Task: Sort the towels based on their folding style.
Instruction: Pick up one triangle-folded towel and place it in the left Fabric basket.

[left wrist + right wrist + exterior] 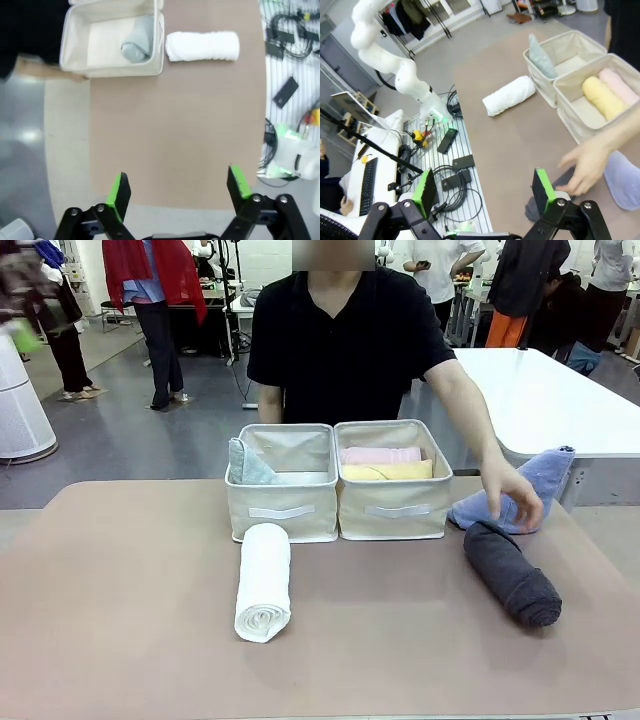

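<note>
The white towel (263, 580) is nubby terry, the baskets (260, 527) plain cloth (matt), the table (120, 590) smooth.

The counter (120, 620) is a plain pinkish brown. On it, the white towel (263, 581) is white all over, and the grey towel (511, 573) on the right is a very dark grey. The blue towel (556, 468) behind it is a soft purple-blue. The left basket (282, 512) and the right basket (394, 510) are both cream, each with a white strip on the near side. The mint towel (247, 464) in the left basket is a pale grey-green. In the right basket, the pink towel (381, 455) is light pink and the yellow towel (388, 471) is a soft yellow. The person's shirt (345, 340) is black. The left gripper (178, 180) and the right gripper (485, 180) are black with bright green pads (120, 192).
</note>
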